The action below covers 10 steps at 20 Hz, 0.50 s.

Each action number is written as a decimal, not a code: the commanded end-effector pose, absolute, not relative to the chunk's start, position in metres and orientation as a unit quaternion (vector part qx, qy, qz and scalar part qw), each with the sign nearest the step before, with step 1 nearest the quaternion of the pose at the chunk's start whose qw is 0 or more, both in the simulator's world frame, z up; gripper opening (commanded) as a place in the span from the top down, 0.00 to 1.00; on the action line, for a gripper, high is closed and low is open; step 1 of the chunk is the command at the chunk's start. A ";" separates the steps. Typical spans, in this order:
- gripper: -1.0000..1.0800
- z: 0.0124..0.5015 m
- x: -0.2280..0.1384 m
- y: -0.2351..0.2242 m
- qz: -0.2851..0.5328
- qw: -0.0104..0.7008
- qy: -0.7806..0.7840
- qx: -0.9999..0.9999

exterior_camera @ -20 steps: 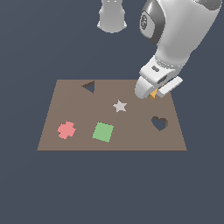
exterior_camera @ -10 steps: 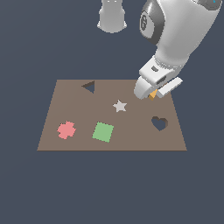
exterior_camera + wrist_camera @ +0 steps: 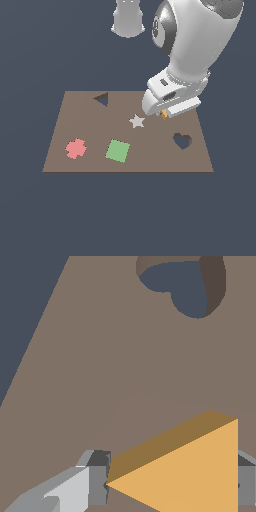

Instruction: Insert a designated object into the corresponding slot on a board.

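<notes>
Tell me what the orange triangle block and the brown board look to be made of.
Rendered scene, so this is only a look. The orange triangle block has flat, matte, evenly coloured faces and crisp edges: perhaps painted wood or plastic. The board is plain matte brown with no grain or shine, like fibreboard or card.

In the exterior view, the white arm housing covers nearly all of the thick orange triangular block (image 3: 164,114); only a small sliver shows below the gripper (image 3: 165,113), and the fingertips cannot be made out. In the wrist view, the picture edge cuts off the block's (image 3: 192,471) near portion and most of the right grey finger. The dark heart-shaped cutout (image 3: 182,286) ahead of the gripper is clipped at the frame edge.
</notes>
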<state>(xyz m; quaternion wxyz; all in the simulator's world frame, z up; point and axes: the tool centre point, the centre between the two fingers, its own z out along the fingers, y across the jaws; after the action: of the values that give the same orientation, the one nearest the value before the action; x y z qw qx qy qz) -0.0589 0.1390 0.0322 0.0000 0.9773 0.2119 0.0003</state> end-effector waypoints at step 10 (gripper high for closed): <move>1.00 0.036 -0.030 0.055 0.001 0.000 -0.050 0.999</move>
<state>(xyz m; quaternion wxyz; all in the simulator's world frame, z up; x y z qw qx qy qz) -0.0321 0.0683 0.0351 -0.0001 1.0000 -0.0096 0.0006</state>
